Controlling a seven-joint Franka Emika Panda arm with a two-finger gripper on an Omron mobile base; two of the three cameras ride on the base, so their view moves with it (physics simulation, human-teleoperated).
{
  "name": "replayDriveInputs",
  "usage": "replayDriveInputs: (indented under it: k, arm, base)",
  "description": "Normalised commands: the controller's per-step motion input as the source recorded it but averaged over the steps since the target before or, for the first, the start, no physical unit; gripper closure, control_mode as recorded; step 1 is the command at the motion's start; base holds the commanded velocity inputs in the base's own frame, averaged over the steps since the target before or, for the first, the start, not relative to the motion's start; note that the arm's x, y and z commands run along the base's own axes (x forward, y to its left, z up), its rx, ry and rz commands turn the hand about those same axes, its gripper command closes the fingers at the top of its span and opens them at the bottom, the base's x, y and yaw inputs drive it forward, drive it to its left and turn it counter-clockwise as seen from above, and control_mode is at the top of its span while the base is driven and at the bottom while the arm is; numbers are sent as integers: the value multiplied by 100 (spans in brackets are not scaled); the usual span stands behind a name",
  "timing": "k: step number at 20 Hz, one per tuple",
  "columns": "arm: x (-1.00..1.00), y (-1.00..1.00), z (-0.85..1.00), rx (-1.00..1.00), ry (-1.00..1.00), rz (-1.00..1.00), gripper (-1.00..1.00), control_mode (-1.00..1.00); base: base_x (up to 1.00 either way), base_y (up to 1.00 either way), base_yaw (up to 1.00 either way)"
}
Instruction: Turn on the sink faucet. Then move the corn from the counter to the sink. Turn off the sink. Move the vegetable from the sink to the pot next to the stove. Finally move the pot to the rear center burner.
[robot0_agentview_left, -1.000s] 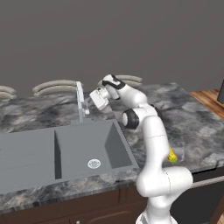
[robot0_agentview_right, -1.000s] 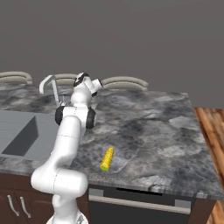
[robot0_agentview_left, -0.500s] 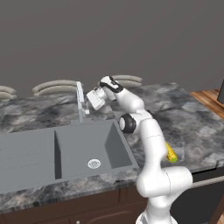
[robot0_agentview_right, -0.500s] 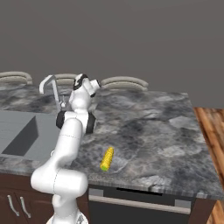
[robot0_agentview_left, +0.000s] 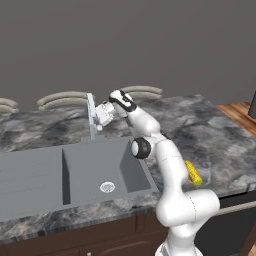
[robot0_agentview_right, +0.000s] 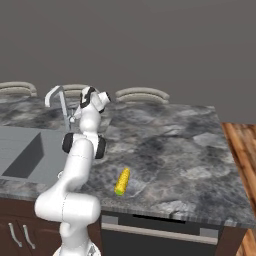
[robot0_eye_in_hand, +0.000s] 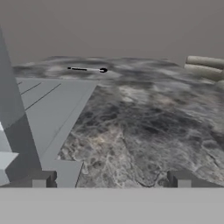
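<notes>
Left base view shows the white arm's two-finger gripper (robot0_agentview_left: 101, 116) beside the slim pale grey upright faucet (robot0_agentview_left: 92, 117), jaws spread wide, grasping nothing. The small yellow corn cob (robot0_agentview_right: 122, 181) lies on the marbled grey stone worktop (robot0_agentview_right: 170, 145), well apart from the grey sink (robot0_agentview_left: 95, 172).

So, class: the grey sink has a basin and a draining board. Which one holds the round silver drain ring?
The deep basin nearer the white robot arm holds the round silver drain ring. The other part, further from the arm, is a flat draining board and shows only ridged lines.
</notes>
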Motion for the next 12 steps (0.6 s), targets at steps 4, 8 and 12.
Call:
replayDriveInputs:
  k: [4, 8, 12]
  arm:
    - [16, 1, -15, 1, 0, 0, -100, -100]
    - [6, -6, -7, 2, 0, 0, -100, -100]
    - [3, -30, 0, 2, 1, 0, -100, -100]
  base:
    - [0, 0, 0]
    - [0, 0, 0]
    - [0, 0, 0]
